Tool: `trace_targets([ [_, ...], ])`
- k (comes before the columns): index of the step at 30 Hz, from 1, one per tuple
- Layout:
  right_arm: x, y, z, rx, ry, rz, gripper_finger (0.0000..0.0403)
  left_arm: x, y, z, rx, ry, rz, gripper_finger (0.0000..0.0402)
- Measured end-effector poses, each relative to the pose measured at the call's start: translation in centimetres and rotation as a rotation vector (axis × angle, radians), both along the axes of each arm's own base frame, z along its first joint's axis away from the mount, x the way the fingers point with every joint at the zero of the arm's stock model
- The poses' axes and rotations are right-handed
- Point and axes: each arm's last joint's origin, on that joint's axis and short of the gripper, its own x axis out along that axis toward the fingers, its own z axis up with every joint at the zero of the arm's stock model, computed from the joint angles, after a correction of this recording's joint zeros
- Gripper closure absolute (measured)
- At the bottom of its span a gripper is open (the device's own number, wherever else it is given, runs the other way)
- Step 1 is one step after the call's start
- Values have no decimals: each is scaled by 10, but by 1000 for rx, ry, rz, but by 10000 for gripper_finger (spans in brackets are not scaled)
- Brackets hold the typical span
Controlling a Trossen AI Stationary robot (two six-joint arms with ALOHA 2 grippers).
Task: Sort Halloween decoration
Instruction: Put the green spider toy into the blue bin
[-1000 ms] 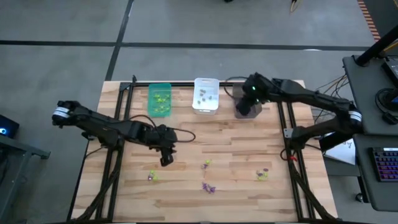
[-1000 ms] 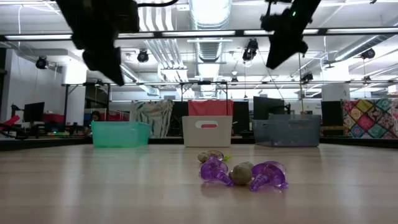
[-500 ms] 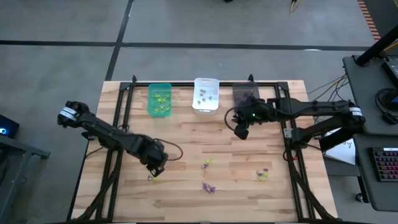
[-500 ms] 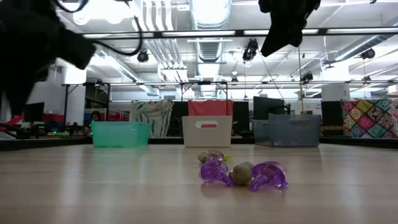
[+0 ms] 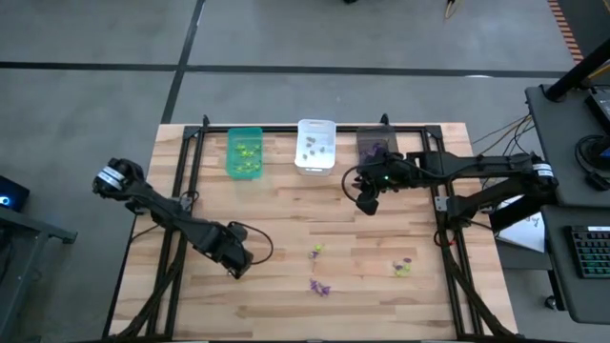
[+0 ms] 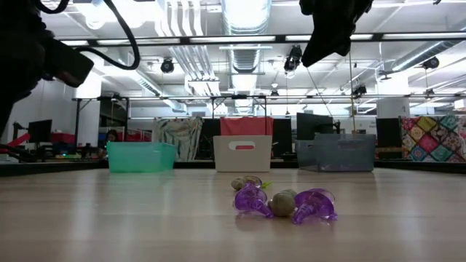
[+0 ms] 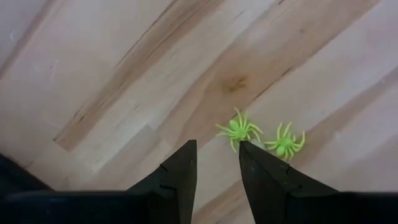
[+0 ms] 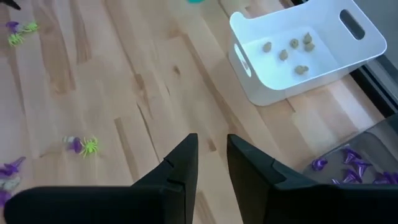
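Observation:
Yellow-green, purple and greyish trinkets lie loose on the table: one group [image 5: 315, 251], another [image 5: 320, 287], a third [image 5: 402, 268]. In the low view two purple ones [image 6: 251, 198] flank a greyish one [image 6: 282, 204]. My left gripper [image 5: 236, 262] is low over the table's near left part. Its fingers are open, and two yellow-green spiders [image 7: 239, 129] [image 7: 285, 143] lie just ahead of the tips [image 7: 217, 149]. My right gripper [image 5: 365, 202] hangs open and empty [image 8: 212, 149] above the table, near side of the dark grey bin [image 5: 376, 145].
Three bins stand in a row along the far edge: green [image 5: 244, 152] holding yellow-green trinkets, white [image 8: 249, 68] holding greyish ones, dark grey [image 8: 373, 140] holding purple ones. A black frame runs along the table's left, right and far sides. Bare wood lies between the arms.
My left gripper has moved toward the near edge and down, close to the table by the yellow-green spiders. My right gripper has come away from above the dark grey bin, toward the near edge and slightly left, then stayed almost still.

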Motion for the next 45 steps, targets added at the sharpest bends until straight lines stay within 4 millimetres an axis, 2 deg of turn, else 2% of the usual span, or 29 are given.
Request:
trace_targets([
  [10, 0, 0, -1, 0, 3, 1, 330, 10, -9, -15, 16, -27, 12, 296],
  [19, 0, 0, -1, 0, 3, 1, 325, 11, -15, -30, 47, 28, 8, 235],
  [24, 0, 0, -1, 0, 4, 1, 333, 11, -17, -36, 60, 47, 2, 226],
  [32, 2, 0, -3, -1, 14, 3, 335, 12, -17, -39, 80, 49, -7, 263],
  [45, 5, 0, -7, 0, 27, 2, 335, 13, -17, -42, 113, 37, -39, 366],
])
